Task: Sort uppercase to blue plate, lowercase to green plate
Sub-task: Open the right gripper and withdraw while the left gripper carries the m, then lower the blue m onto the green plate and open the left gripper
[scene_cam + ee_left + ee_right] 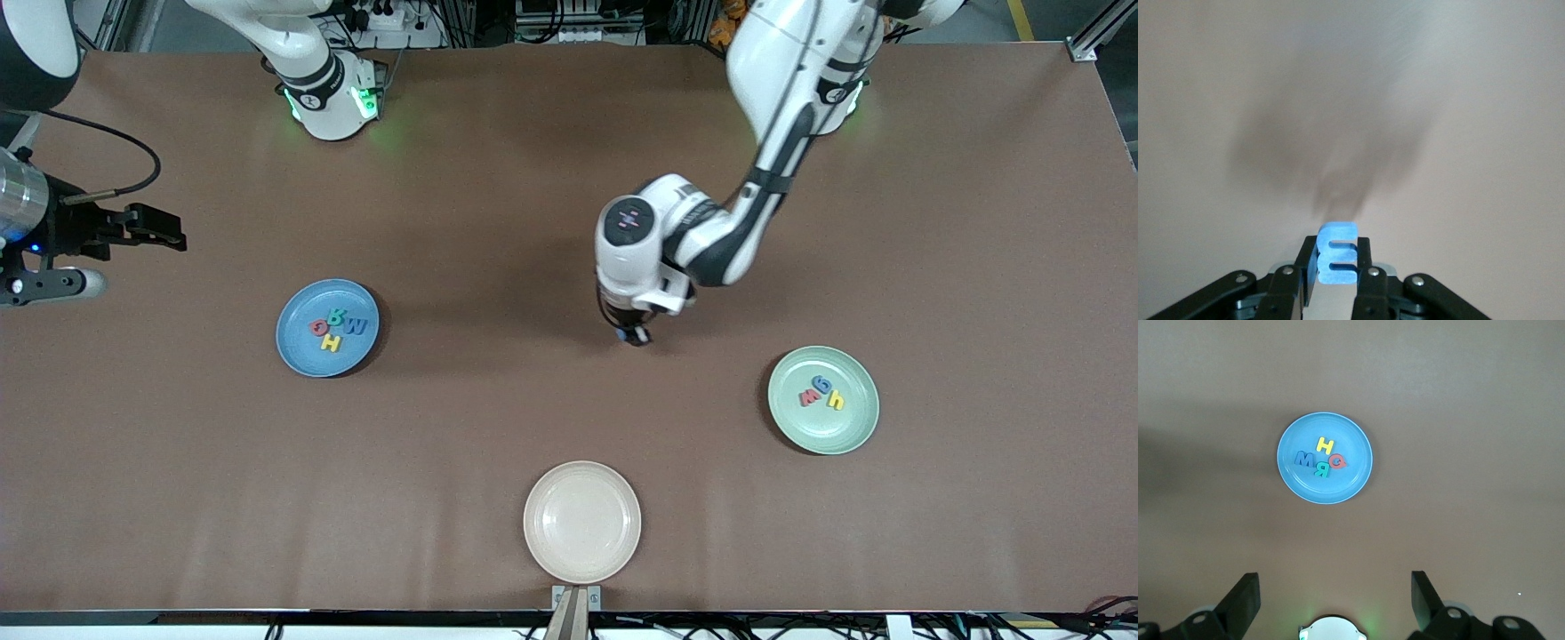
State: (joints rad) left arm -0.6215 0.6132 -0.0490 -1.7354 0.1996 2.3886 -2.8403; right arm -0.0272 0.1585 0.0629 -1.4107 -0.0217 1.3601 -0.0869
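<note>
The blue plate [293,351] holds the red G [316,327], teal R [337,315], blue W [355,326] and yellow H [331,342]. It also shows in the right wrist view [1298,483]. The green plate [853,427] holds the red w [809,396], blue g [822,383] and yellow h [836,401]. My left gripper [633,335] is shut on the blue m-like letter [1337,253] over bare table between the two plates. My right gripper [158,233] is open and empty, waiting high up past the blue plate at the right arm's end.
An empty cream plate [542,551] sits near the table's front edge, nearer to the front camera than my left gripper. The right arm's base [1331,630] shows in the right wrist view.
</note>
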